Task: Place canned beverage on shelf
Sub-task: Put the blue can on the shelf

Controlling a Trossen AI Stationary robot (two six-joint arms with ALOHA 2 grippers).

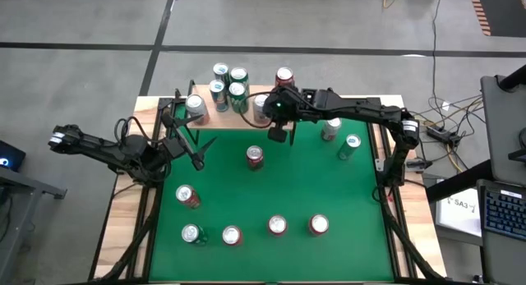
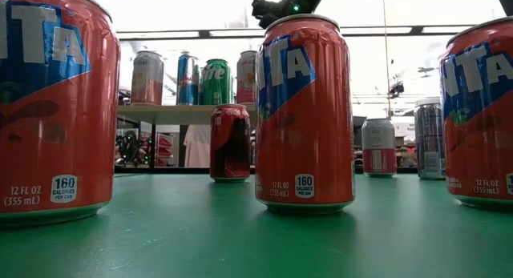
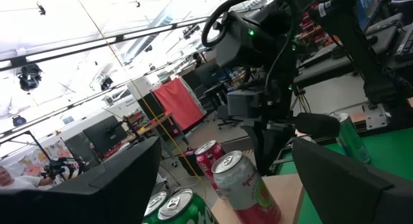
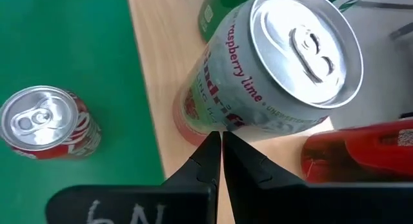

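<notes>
High view, right claw (image 1: 277, 137): shut tight, grips nothing, hangs at the front edge of the shelf (image 1: 223, 121); raspberry-lime can (image 1: 261, 106) upright on the board just beyond the tips, more cans (image 1: 228, 81) grouped farther along the board, a red can (image 1: 255, 157) on the green table (image 1: 288, 186) nearby on the near side. Left claw (image 1: 191, 147): spread wide, empty, off the other front corner of the shelf, pointed toward it. Low view: shows only the dark body of the right arm (image 2: 280, 6) up top, its fingers not visible; shelf (image 2: 172, 112) far back and below that arm, with a row of cans (image 2: 215, 82) on it; large red cans (image 2: 304, 110) close in front on the table. Left wrist view, left claw (image 3: 226, 150): fingers (image 3: 122, 179) wide apart with nothing between them; straight ahead, raspberry-lime can (image 3: 244, 185) on the pale board (image 3: 287, 192), apart from the fingers, the right arm (image 3: 258, 56) above and behind it. Right wrist view, right claw (image 4: 221, 143): fingers pressed together, holds nothing, tips right beside the lower side of the raspberry-lime can (image 4: 264, 62), whether touching cannot be told; can upright on the shelf (image 4: 155, 69), a red can (image 4: 45, 124) off to one side on the green.
</notes>
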